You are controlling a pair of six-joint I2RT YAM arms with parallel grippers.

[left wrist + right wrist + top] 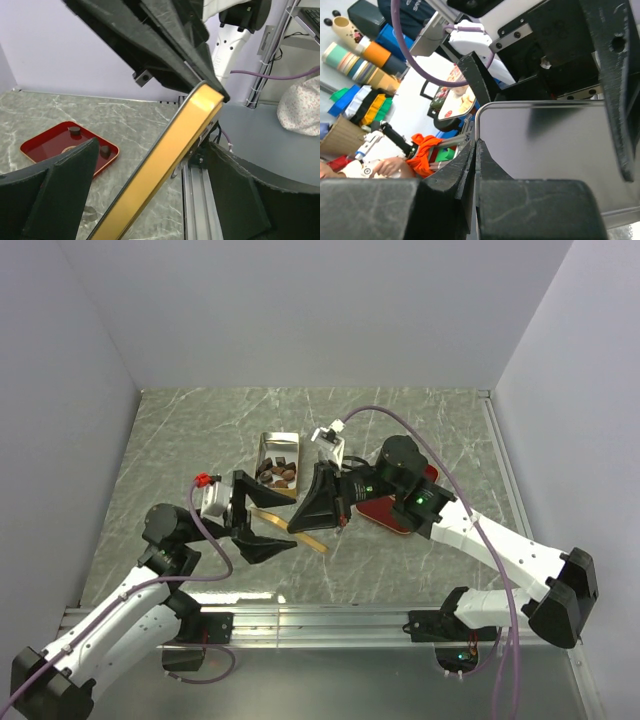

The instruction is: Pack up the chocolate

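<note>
The gold tin [270,443] stands open on the table with several brown chocolate chunks [279,474] inside. Three more chocolate pieces [75,131] lie on the red tray [47,145], which shows partly under the right arm in the top view [385,512]. My right gripper [476,142] is shut on the rim of the tin's gold lid [165,165], holding it tilted above the table in front of the tin. My left gripper [283,525] is open, one finger [62,195] on each side of the lid's lower end, apart from it. The lid's silvery inside [550,150] fills much of the right half of the right wrist view.
White walls close the table at the back and both sides. An aluminium rail [330,618] runs along the near edge between the arm bases. The right arm's purple cable [420,440] loops above the red tray.
</note>
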